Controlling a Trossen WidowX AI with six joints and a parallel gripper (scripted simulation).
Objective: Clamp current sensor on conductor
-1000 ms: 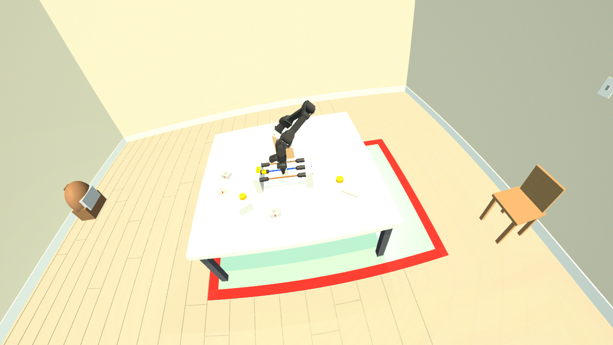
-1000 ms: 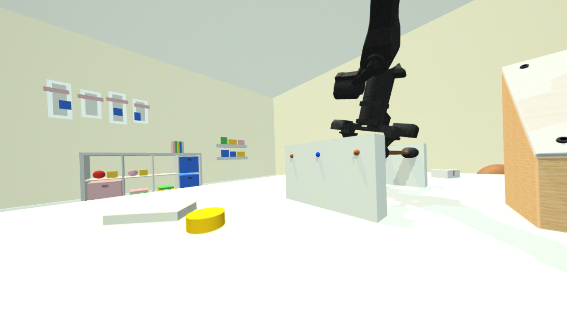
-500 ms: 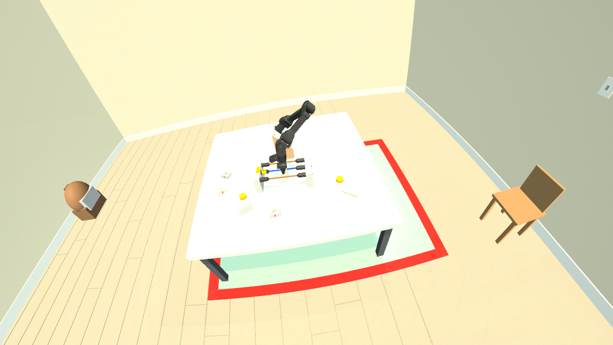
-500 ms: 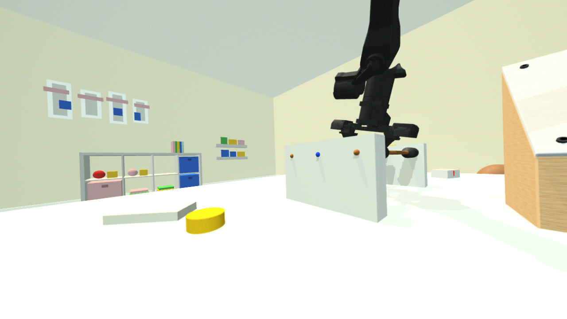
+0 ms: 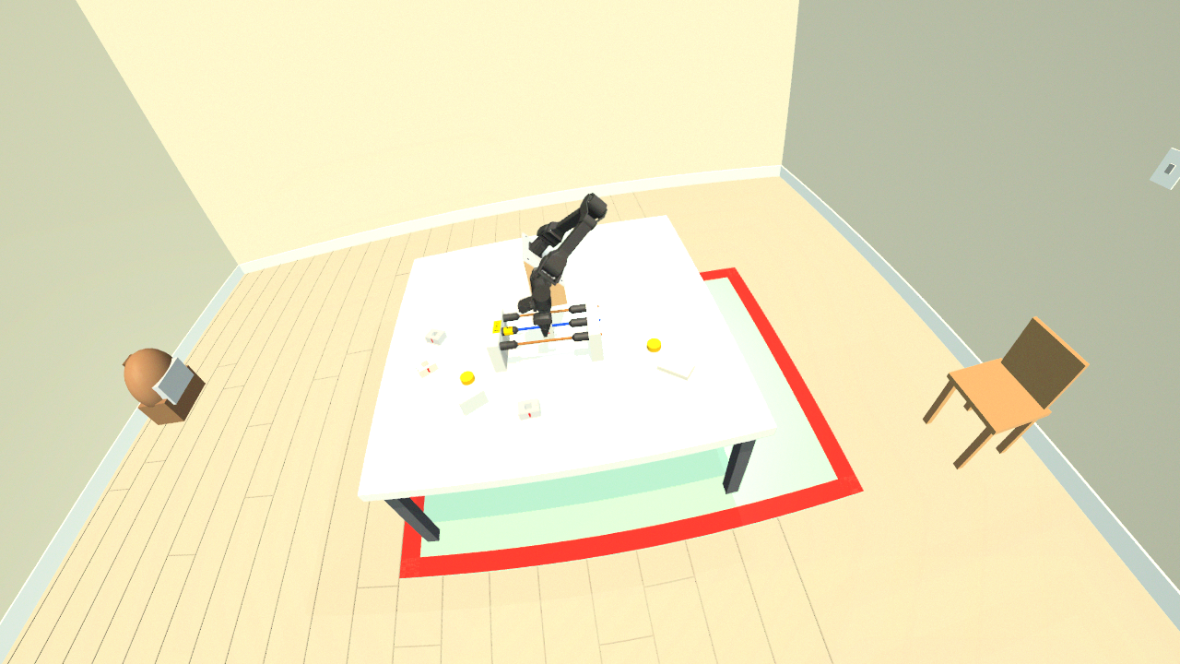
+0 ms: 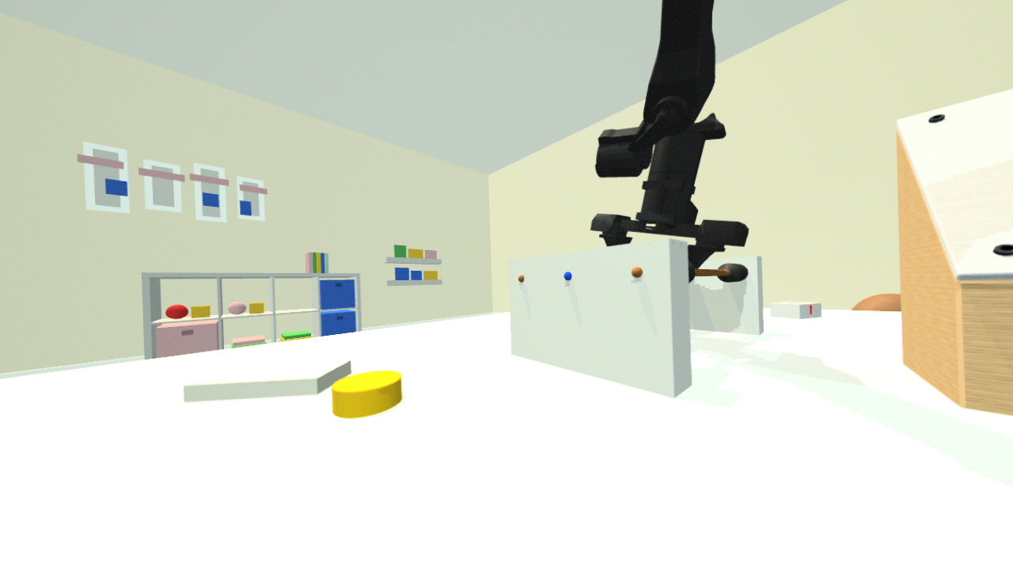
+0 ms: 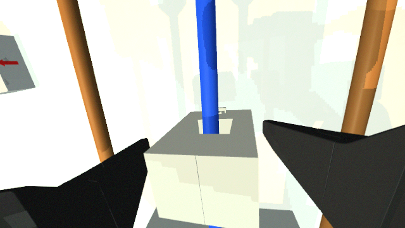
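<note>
Room: cream and grey walls standing over a plank floor; a white table (image 5: 643, 437) (image 6: 425, 481) resting above a red-bordered mat (image 5: 627, 540); a wooden chair (image 5: 998, 395) standing well apart.

Conductor stand: two pale upright panels bearing three parallel bars; a blue conductor (image 5: 557, 326) (image 6: 567, 275) (image 7: 207, 63) running between two copper-coloured conductors and wearing a yellow sleeve (image 5: 508, 331) at one end; a yellow tag (image 5: 497, 326) sitting on the panel beside that end, its lettering too small to read.

Current sensor (image 7: 202, 187), one: encircling the blue conductor, its two halves meeting along a thin seam; latch state and arrow direction not being discernible.

Gripper (image 5: 544, 332) (image 6: 665, 232) (image 7: 207, 135), black: reaching down at the blue conductor, standing slightly open and holding nothing, its fingers flanking the sensor, a visible gap showing on one side.

Loose items: yellow discs, pale slabs and small white blocks with red markings lying about the table.
</note>
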